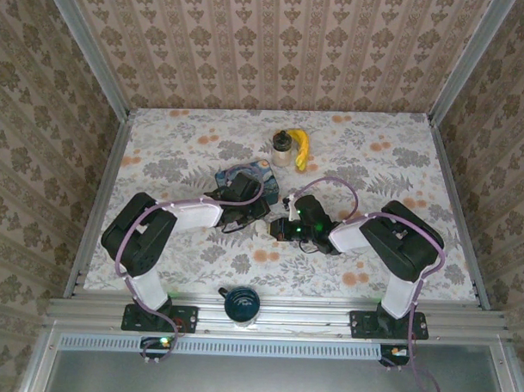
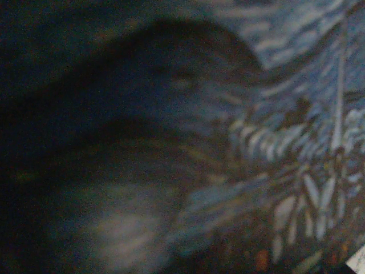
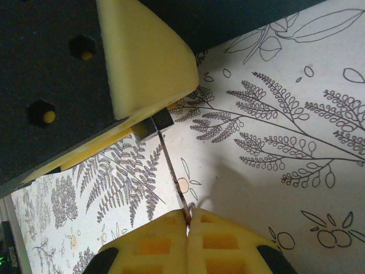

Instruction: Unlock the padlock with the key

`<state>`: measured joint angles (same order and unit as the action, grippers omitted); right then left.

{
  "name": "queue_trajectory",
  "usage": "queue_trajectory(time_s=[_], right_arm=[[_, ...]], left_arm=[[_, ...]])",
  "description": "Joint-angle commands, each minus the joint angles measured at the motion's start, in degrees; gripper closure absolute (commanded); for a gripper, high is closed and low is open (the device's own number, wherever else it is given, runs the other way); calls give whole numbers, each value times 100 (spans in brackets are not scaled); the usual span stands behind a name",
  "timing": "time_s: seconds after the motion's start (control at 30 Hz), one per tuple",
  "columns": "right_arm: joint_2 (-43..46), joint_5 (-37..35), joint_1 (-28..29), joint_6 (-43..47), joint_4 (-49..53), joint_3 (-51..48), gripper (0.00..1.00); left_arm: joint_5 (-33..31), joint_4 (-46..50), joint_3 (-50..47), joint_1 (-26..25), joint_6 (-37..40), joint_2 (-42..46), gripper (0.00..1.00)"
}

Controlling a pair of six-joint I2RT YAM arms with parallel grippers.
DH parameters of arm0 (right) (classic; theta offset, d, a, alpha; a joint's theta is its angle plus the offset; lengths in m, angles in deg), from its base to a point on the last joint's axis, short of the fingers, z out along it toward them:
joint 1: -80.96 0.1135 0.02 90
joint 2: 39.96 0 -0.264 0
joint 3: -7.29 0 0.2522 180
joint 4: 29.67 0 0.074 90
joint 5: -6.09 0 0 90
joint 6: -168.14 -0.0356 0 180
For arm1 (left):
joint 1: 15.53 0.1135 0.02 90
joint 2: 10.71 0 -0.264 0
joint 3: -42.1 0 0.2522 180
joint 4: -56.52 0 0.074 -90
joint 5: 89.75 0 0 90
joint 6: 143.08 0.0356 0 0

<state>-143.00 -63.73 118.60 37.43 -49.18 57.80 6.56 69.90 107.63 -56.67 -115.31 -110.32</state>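
- The padlock [image 3: 157,124] is up off the table [image 3: 274,188], near the middle and just beside the blue tin box [image 1: 250,171]. It's a tiny squarish metal block poking out from between yellow pads.
- My left pincer [image 3: 145,128] is pinching the padlock by its body, jaws only slightly apart.
- My right pincer [image 3: 188,221] is pressed together on the key [image 3: 173,171], whose thin blade runs straight up to the lock. I can't tell whether the tip is actually in the keyhole.
- My guess on handling is that the lock is rigid, light and slick-sided, so it'll want to swivel in the pads once I twist.
- I'd grip the flat faces of the body and leave the keyhole end and shackle free.
- The key looks skinny and bendy, so I'd hold it by the head and turn gently.
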Motion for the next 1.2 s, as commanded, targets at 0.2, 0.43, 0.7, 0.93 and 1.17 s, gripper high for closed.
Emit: queue_trajectory(time_s=[0.2, 0.43, 0.7, 0.93, 1.17], right_arm=[[-52, -220, 13, -78, -224, 45, 100], [69, -286, -12, -94, -267, 32, 100], [179, -290, -73, -78, -276, 40, 100], [206, -268, -97, -117, -317, 84, 100], [197, -97, -100, -379, -447, 156, 100]], left_arm=[[169, -92, -46, 37, -126, 140, 80], [268, -111, -19, 37, -133, 100, 80], [269, -85, -9, 36, -131, 118, 80], [348, -113, 13, 36, -157, 91, 80], [500, -46, 34, 19, -260, 109, 80]])
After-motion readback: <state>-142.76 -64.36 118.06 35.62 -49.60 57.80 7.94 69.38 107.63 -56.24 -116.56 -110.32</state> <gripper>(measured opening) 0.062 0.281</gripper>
